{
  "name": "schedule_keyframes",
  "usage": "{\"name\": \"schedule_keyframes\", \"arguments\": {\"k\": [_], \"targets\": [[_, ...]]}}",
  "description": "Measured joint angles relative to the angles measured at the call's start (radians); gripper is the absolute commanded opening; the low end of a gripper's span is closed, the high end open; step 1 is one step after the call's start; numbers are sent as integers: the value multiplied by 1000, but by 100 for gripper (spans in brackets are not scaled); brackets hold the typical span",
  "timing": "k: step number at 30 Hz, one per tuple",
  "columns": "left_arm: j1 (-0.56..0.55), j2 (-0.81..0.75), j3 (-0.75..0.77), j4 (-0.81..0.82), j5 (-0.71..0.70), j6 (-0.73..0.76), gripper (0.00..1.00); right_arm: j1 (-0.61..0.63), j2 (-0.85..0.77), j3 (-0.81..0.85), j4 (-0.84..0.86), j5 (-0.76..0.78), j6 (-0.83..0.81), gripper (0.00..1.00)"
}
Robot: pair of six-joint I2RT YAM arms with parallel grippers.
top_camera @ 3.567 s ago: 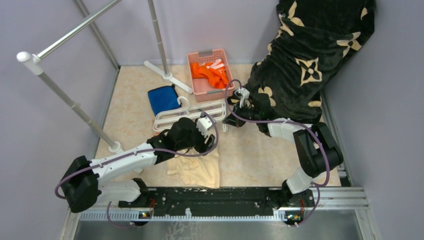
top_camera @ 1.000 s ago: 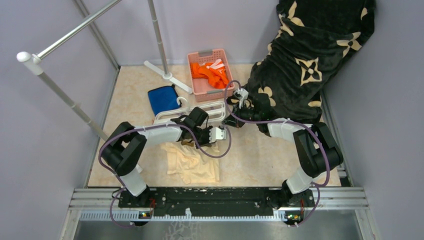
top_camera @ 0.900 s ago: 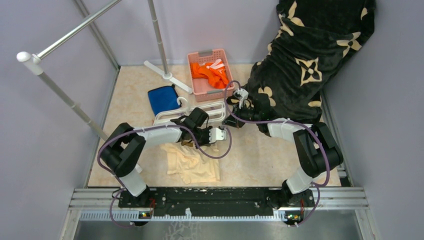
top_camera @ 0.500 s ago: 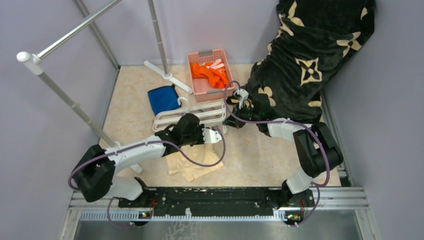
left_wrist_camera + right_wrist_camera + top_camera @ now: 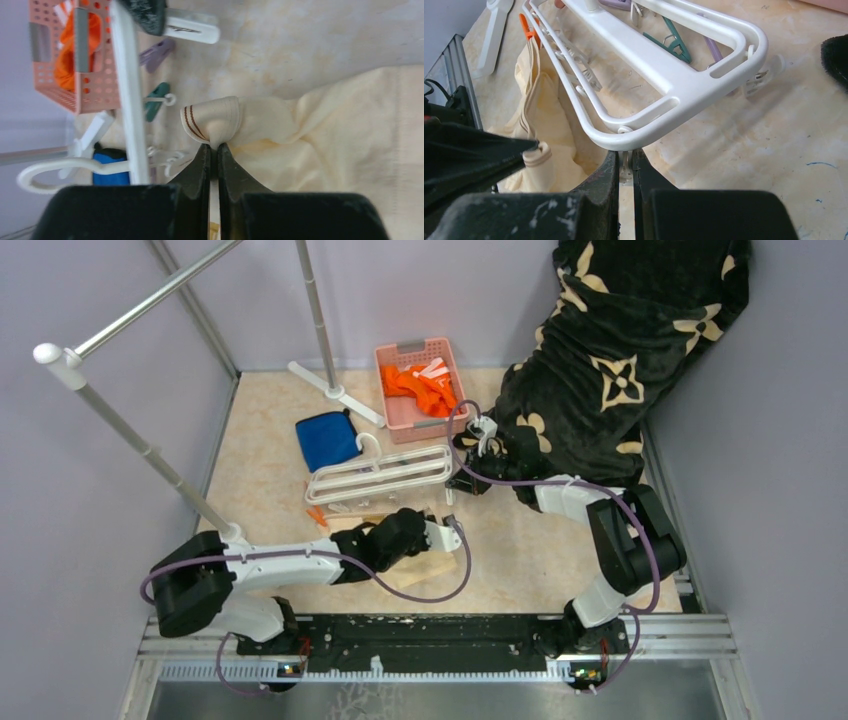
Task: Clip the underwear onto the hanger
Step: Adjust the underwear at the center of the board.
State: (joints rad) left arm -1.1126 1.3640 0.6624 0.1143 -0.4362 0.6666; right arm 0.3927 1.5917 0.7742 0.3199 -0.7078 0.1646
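On the tabletop [image 5: 260,445]: one hanger [image 5: 659,64], one underwear [image 5: 350,125].

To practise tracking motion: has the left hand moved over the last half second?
Yes. In the top view the left hand, shut on the underwear, has drawn toward the near edge, away from the pink basket.

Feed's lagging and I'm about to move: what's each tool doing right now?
Left tool: closed, pinching the underwear at its waistband.
Right tool: closed on the hanger, at its near end.
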Motion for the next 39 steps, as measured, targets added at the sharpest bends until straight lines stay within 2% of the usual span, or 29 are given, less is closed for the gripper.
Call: {"name": "schedule_keyframes", "arguments": {"k": [4,9,15,17,19,28,33,39], "targets": [[-43,25,0,-63,45,-133,19,0,0,0,0,5,-5,0],[-77,24,0,-95,101,-230,36,0,0,0,-1,8,-6,0],[-101,-18,0,-169,292,-312,43,0,0,0,-9,10,-6,0],[-104,-43,0,-192,354,-322,53,0,0,0,-10,10,-6,0],[-105,-74,0,-224,413,-325,57,0,0,0,-11,10,-6,0],[-76,-251,0,-311,535,-228,59,0,0,0,-13,6,-6,0],[127,-284,15,-292,656,-148,59,0,0,0,-13,4,-6,0],[291,-97,90,-317,822,-28,56,3,0,0,-14,2,-5,0]]}}
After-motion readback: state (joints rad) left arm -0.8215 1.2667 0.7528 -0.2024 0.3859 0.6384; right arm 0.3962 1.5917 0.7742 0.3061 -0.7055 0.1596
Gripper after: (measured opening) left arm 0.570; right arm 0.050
